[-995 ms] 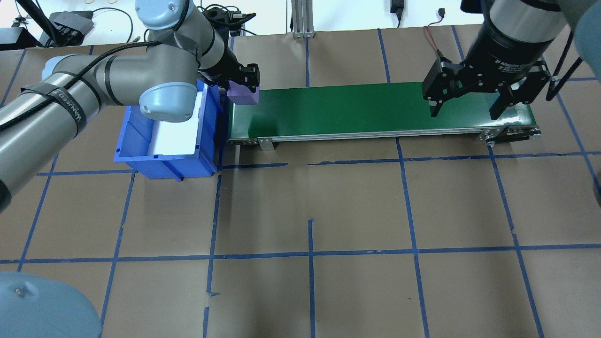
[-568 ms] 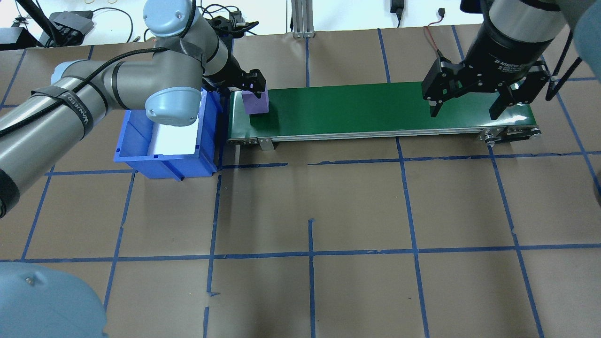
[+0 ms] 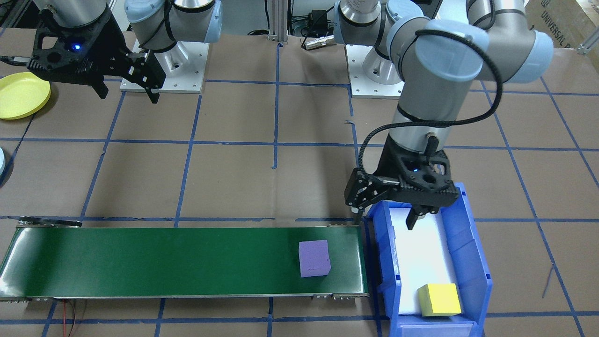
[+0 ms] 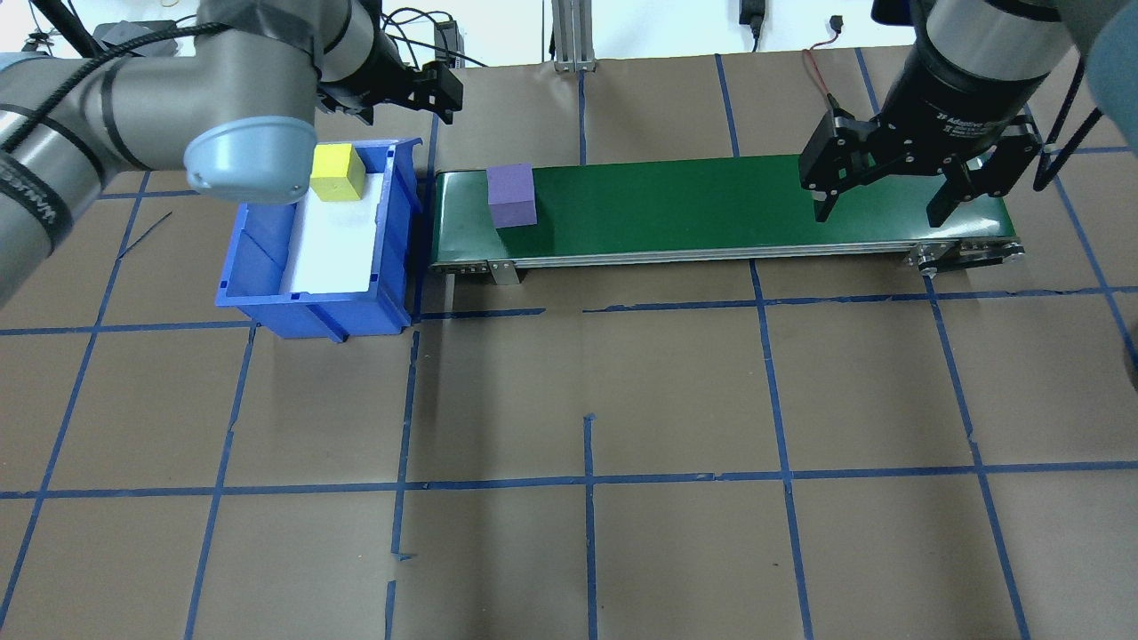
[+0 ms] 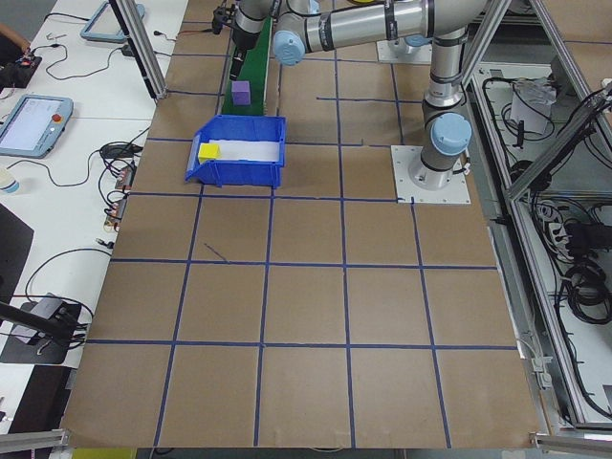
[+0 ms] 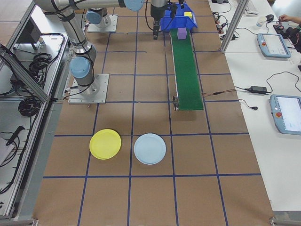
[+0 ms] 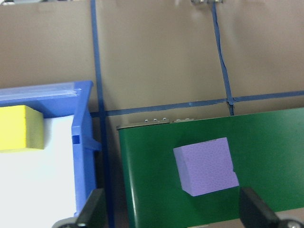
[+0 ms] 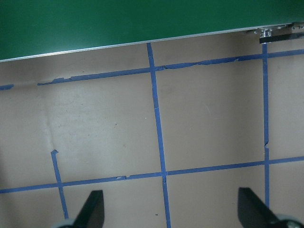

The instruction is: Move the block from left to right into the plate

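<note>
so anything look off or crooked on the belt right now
Only slightly: the purple block sits a little rotated on the green conveyor belt, not square to its edges. It rests flat, clear of the open left gripper. Nothing looks damaged.

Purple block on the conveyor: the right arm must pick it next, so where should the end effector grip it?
Come from above and pinch two opposite vertical faces of the purple block; it sits flat on the green belt, sides clear.

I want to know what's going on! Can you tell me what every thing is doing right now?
purple block: lying free on the belt
green belt: carrying only the purple block
yellow block: sitting in the bin
blue bin: upright
left gripper: open, empty
right gripper: open, empty
</note>
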